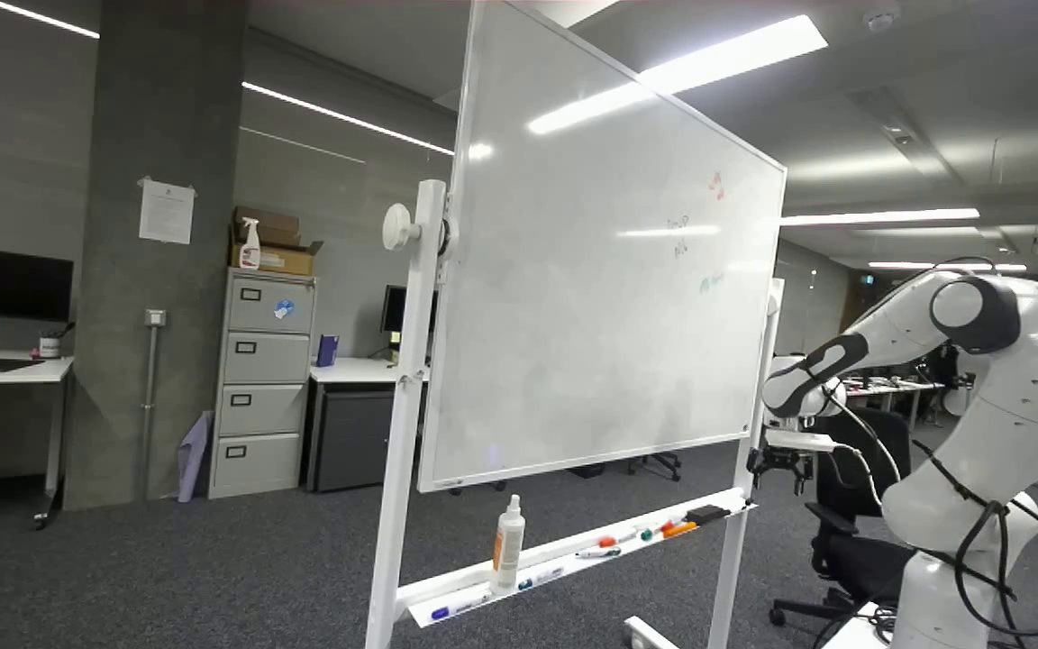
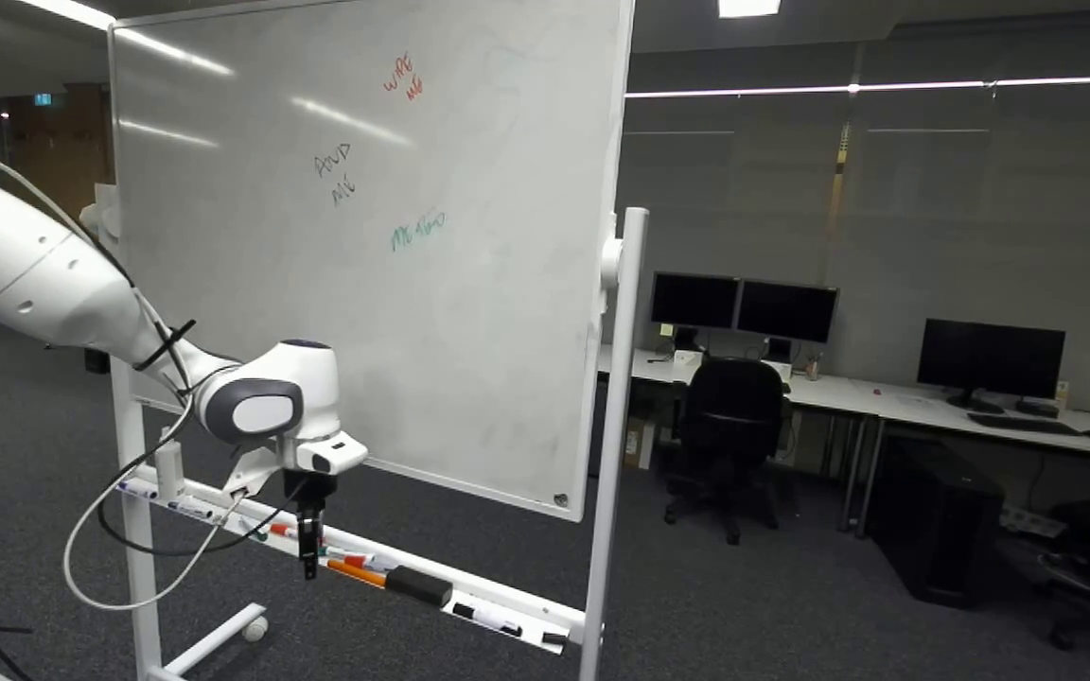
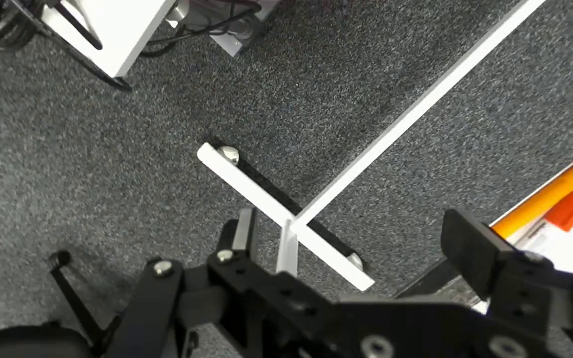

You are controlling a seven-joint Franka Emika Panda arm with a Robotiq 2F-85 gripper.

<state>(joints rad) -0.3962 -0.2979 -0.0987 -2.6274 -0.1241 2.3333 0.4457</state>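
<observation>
Below three written notes (image 2: 331, 160), one tool (image 3: 351, 223) hangs near one eraser (image 2: 418, 585).

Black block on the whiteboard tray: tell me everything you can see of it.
The black block is a plain, dark oblong with squarish edges, much like a whiteboard eraser; its material can't be made out. It rests lengthwise along the white tray. In both exterior views an orange stick-like thing lies right by it; whether they touch or are joined, I can't tell. A marker with black ends lies past its other end. The open gripper is clear of it.
</observation>
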